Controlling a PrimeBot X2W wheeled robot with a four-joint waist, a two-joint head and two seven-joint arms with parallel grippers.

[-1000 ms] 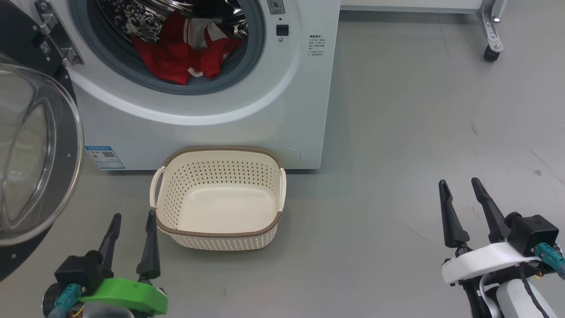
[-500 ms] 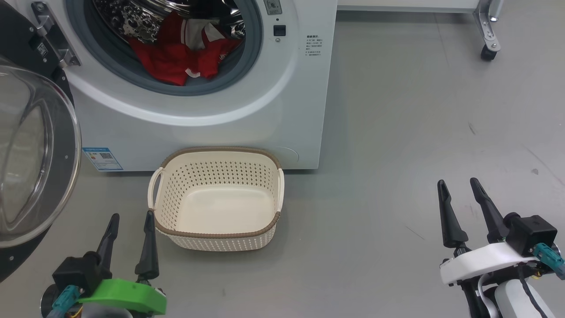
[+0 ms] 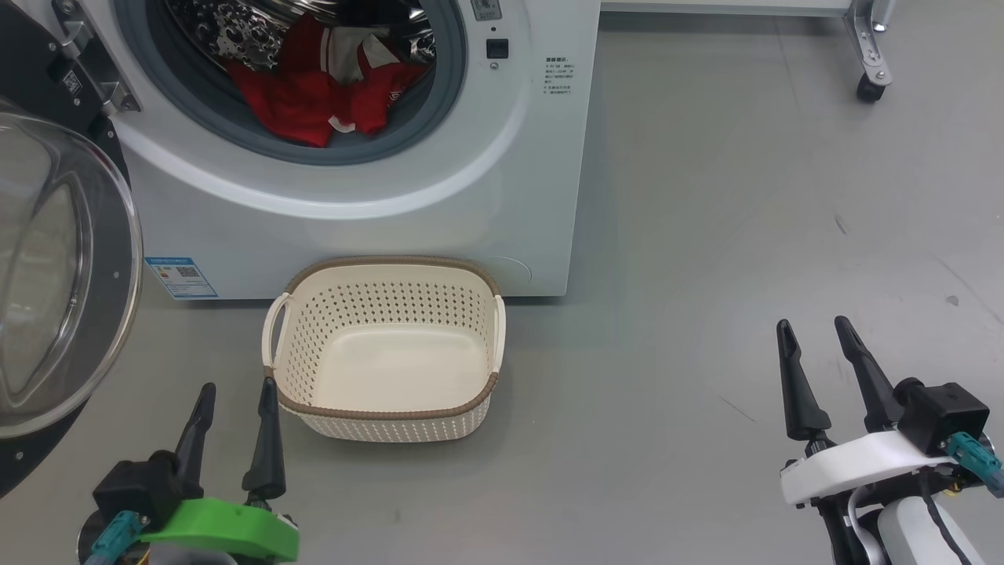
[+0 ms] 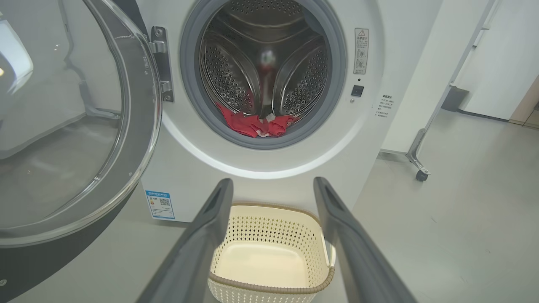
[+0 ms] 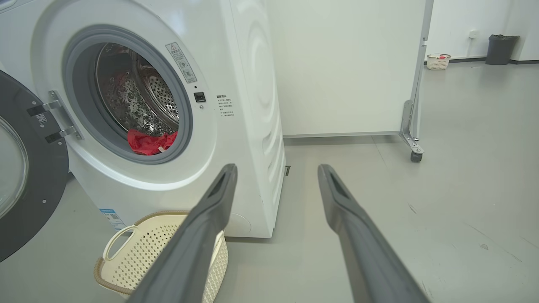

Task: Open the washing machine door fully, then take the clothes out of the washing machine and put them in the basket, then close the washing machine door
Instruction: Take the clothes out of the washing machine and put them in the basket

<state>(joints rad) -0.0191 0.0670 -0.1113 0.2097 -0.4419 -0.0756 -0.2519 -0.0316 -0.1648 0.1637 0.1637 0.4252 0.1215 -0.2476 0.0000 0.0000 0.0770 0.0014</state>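
The white washing machine (image 3: 502,180) stands ahead with its door (image 3: 55,267) swung open to the left, glass bowl facing me. Red clothes (image 3: 314,94) with white trim lie in the bottom of the steel drum (image 4: 263,75). The cream basket (image 3: 384,424) sits empty on the floor right before the machine. My left gripper (image 3: 238,392) is open, low at the basket's near left corner. My right gripper (image 3: 812,329) is open too, well to the right over bare floor. In the wrist views the clothes (image 4: 257,124) (image 5: 149,143), door (image 4: 76,126) (image 5: 25,168) and basket (image 4: 269,286) (image 5: 139,261) show again.
A white partition on castors (image 5: 414,155) stands right of the machine. Far back by the wall are a dark bin (image 5: 501,48) and a small basket (image 5: 438,61). Grey floor (image 3: 745,235) stretches wide to the right.
The head view has hardly drifted, so the machine and basket sit in about the same place. Both grippers stay open and in place.
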